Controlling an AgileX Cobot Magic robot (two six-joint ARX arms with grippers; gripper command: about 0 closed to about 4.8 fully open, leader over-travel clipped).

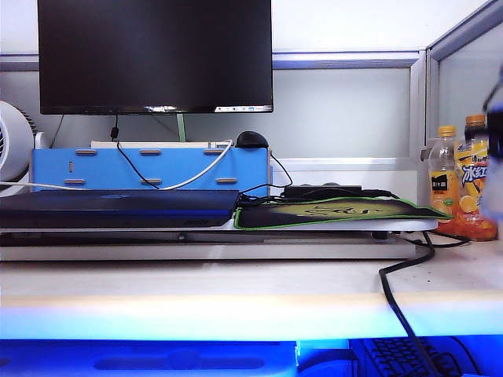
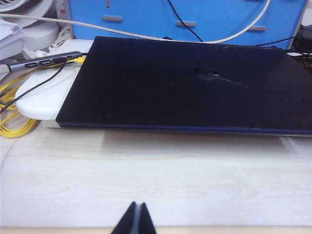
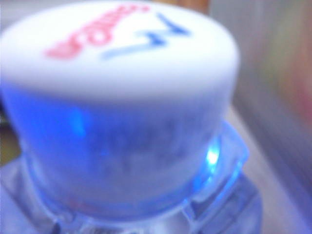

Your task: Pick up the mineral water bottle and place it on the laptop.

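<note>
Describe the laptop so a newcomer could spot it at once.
Below the big black monitor, in front of the blue box, lies the laptop: a thin, closed navy-black slab. Unlike the mouse pad beside it, it has no green edging.

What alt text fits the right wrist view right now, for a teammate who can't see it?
Blurred close-up of the mineral water bottle: its white cap, printed with red and blue lettering, fills the frame above the clear blue-tinted neck. The right gripper itself is not visible here, and the background is too smeared to identify.
</note>
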